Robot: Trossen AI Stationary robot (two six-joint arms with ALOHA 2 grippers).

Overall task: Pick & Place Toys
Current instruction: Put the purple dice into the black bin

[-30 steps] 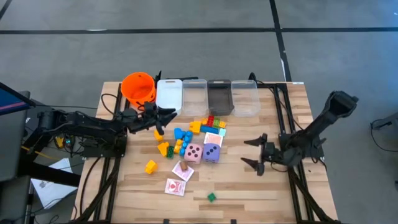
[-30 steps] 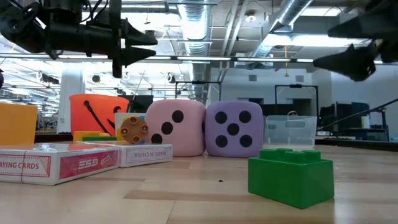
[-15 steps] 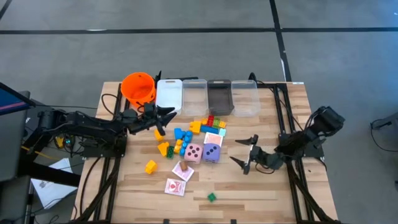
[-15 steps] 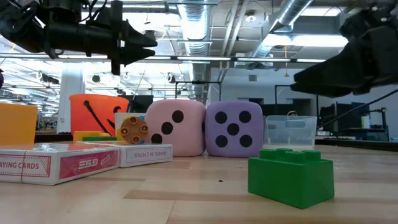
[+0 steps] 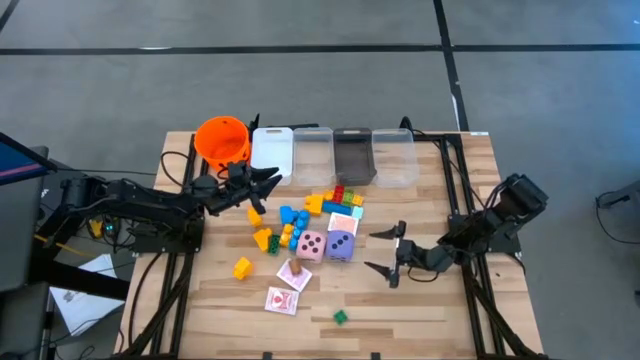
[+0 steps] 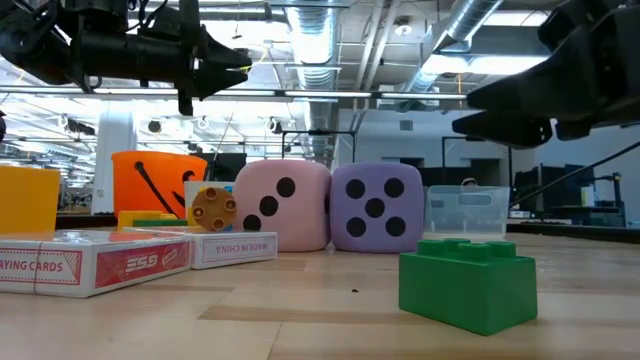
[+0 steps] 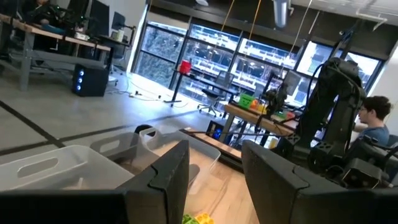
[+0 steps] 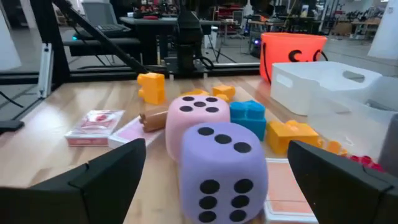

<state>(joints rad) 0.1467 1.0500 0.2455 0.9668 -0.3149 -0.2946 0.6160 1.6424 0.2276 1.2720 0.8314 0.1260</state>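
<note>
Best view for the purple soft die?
Right wrist view: the big purple soft die sits close and centred, two faces visible. Low view shows one five-pip face. High view shows it small beside the pink die. Left wrist view misses it.

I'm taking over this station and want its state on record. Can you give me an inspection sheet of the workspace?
Surface: wooden table, toys clustered mid-table.
Job's things: pink die and purple die side by side; coloured blocks behind them; green block alone near the front edge; card packs front left.
Clutter: orange bucket and four bins along the back edge.
Grippers: left tool raised near the bucket, fingers parted, holding nothing visible; right tool open, facing the purple die.
Cables: dark cables along the table's left edge.
Surroundings: a person seated beyond the table.
</note>
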